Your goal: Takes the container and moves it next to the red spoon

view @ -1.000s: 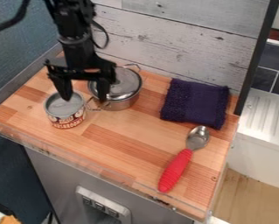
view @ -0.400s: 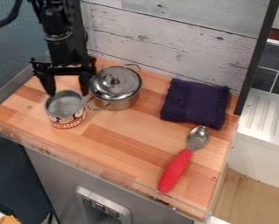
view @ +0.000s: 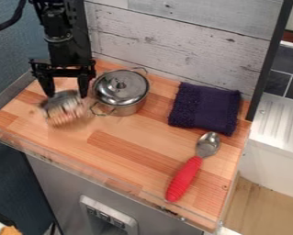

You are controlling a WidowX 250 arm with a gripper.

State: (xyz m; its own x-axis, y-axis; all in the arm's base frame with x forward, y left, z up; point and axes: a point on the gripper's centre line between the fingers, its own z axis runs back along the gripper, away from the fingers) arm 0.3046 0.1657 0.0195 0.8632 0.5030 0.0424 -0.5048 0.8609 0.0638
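Metal and pale-labelled, the can [view: 65, 110] is grasped at its top by the black gripper [view: 67, 95], with 1 finger placed at each side of the rim. It is seen at the left of the tabletop [view: 136, 142] and looks slightly tilted; whether its base is touching the wood cannot be told. The can is set well apart from the red spoon [view: 184, 178], which is laid towards the near right, with its red handle pointed to the near side and its metal bowl to the far side.

Just to the right of the can, a little farther back, a silvery pot [view: 131, 109] is placed upright, covered by a shiny lid [view: 118, 83] and fitted with 2 looped handles. At the far right, a folded dark purple cloth [view: 205, 108] is laid flat, with the bowl of the spoon just beside its near edge.

The far side is bounded by a wall of whitish planks [view: 185, 41], and a blue surface [view: 14, 50] is seen at the left. Beyond the right edge, a white ribbed surface [view: 280, 121] is set beneath dark tiles [view: 280, 82].
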